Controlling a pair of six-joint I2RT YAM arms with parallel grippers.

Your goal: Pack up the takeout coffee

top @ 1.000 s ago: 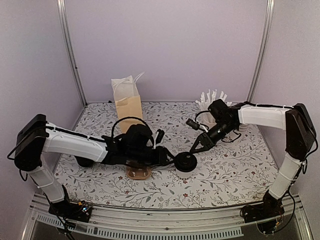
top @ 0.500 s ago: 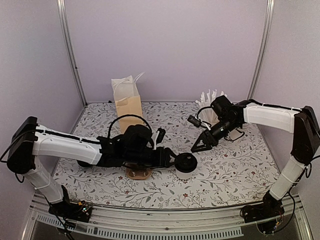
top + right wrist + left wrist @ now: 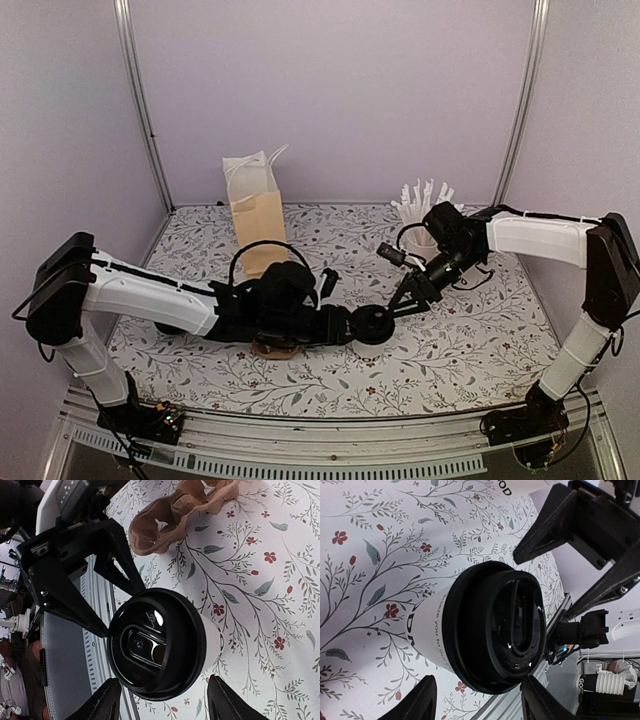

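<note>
Although a takeout coffee cup [image 3: 372, 325] stands upright near the middle of the floral surface [image 3: 470, 340], the packing looks barely begun. The cup is well apart from the brown paper bag [image 3: 257, 215], which stands at the back with something white showing at its mouth. Whether anything is already inside the bag cannot be told. As far as the pictures show, carrying this cup to the bag is still to do.

The left tool [image 3: 479, 700] faces the cup from one side with its fingers spread wide and closed on nothing. The right tool [image 3: 162, 702] faces it from the other side, equally wide and empty. Only the left tool appears to touch the cup.

The cup is small, white paper with black print partly legible on its wall. Its glossy black round lid has a raised rim and a recessed sip slot, and looks fully seated. A crumpled brown pulp piece [image 3: 175, 510] lies just beside it, under the left arm.
</note>
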